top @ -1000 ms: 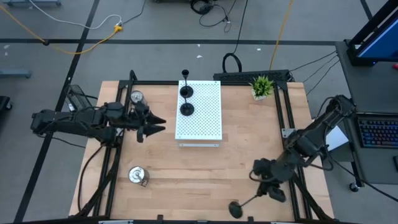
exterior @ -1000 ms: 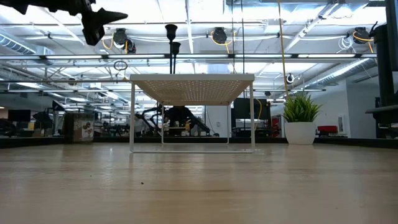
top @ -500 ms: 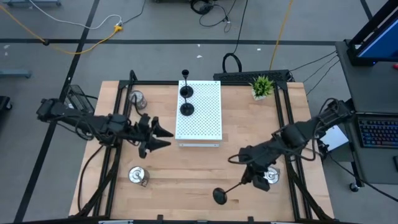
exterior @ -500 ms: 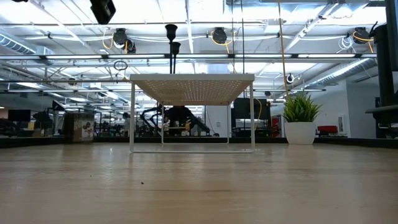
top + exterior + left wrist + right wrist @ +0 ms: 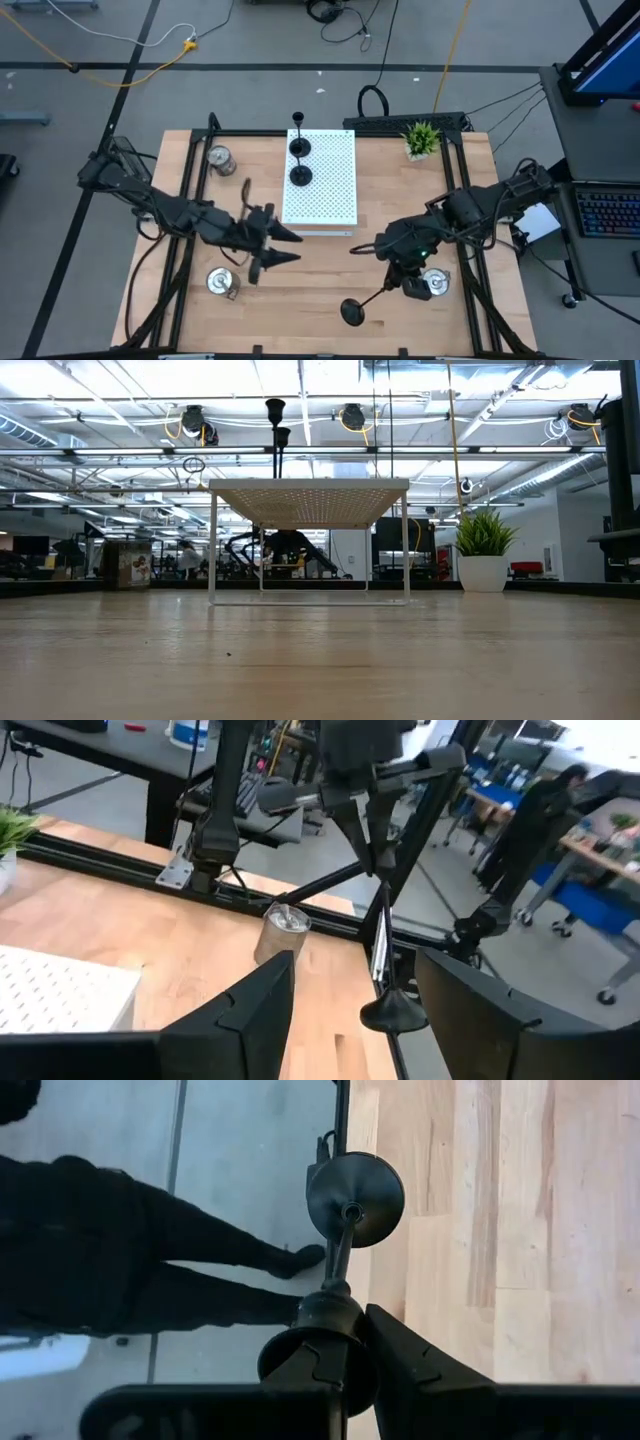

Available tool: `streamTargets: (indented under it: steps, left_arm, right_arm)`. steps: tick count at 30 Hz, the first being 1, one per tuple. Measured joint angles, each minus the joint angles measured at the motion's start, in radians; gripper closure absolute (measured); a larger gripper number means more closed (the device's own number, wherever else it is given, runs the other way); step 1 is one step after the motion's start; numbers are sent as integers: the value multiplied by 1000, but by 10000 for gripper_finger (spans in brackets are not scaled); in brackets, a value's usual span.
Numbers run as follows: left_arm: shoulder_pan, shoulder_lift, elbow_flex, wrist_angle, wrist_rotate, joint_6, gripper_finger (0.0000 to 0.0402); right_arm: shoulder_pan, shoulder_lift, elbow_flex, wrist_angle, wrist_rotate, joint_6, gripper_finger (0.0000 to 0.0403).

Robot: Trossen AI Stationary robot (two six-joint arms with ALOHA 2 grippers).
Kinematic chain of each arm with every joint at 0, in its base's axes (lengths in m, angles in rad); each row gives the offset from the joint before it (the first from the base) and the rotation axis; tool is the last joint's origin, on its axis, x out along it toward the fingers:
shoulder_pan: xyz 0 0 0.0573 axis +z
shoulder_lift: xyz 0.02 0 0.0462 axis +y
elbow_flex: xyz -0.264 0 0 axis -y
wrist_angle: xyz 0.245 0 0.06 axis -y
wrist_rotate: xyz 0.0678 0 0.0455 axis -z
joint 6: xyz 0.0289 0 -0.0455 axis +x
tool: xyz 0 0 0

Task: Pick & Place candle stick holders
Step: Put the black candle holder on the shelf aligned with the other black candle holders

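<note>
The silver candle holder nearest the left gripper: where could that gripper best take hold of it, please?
Grip the silver candle holder across its squat round body, from straight above: it stands upright and apart. The left gripper should probably clear its side handle.

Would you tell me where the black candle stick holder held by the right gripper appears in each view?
High view: black candle stick holder, lower centre-right, below the white board.
Low view: not in it.
Left wrist view: hanging centre-right, beside a silver holder.
Right wrist view: centre.
Shared landmark: the white board.
</note>
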Motion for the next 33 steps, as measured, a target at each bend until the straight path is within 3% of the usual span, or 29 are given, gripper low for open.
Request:
streamTargets:
  steps: [12, 22, 33]
  left_arm:
    - [-53, 269, 345, -205, -37, -37, 186]
    - [-47, 471, 588, -359, -44, -181, 186]
    - [-33, 592, 680, -362, -9, -297, 186]
  right_arm:
    - [-21, -3, 35, -7, -28, -104, 392]
    - [-27, 7, 36, -4, 6, -207, 392]
    - [-22, 76, 35, 1, 6, -362, 392]
